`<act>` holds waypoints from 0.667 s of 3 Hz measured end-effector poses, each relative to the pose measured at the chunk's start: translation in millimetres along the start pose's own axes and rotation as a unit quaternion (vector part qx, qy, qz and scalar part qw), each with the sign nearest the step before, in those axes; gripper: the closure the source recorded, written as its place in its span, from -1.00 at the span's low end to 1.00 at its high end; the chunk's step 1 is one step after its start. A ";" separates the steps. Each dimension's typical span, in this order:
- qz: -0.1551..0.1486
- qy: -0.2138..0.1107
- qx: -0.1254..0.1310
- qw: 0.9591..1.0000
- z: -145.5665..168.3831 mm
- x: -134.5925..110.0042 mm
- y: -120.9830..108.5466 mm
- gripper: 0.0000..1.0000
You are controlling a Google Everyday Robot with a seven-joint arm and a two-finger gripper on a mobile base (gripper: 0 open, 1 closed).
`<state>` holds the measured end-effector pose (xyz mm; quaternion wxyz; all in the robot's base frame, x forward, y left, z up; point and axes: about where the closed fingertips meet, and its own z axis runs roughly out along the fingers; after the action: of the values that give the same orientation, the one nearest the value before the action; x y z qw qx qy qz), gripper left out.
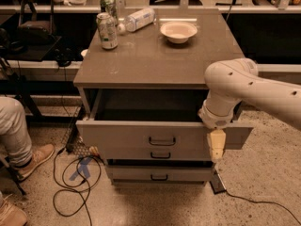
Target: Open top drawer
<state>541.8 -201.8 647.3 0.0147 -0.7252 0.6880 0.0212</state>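
The top drawer (127,134) of the grey cabinet stands pulled out, its dark inside showing under the cabinet top. Its small black handle (162,141) sits at the middle of the front panel. My gripper (216,147) hangs pointing down in front of the right part of that drawer front, well to the right of the handle. It holds nothing that I can see. The white arm (244,86) reaches in from the right edge and covers the drawer's right rear corner.
Two shorter drawers (161,155) (159,177) sit below, slightly out. On the cabinet top (155,60) stand two cans (107,30), a lying bottle (138,19) and a white bowl (178,31). A person's leg (19,135) and floor cables (70,173) are at the left.
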 end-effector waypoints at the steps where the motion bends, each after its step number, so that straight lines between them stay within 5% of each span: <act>1: 0.009 0.023 -0.027 0.999 -2.1 10.4 18.0 -0.50; 2: 0.026 0.035 -0.039 0.998 -8.2 19.1 36.4 -0.03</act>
<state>506.5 -223.2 654.8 -0.0380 -0.7073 0.7055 0.0230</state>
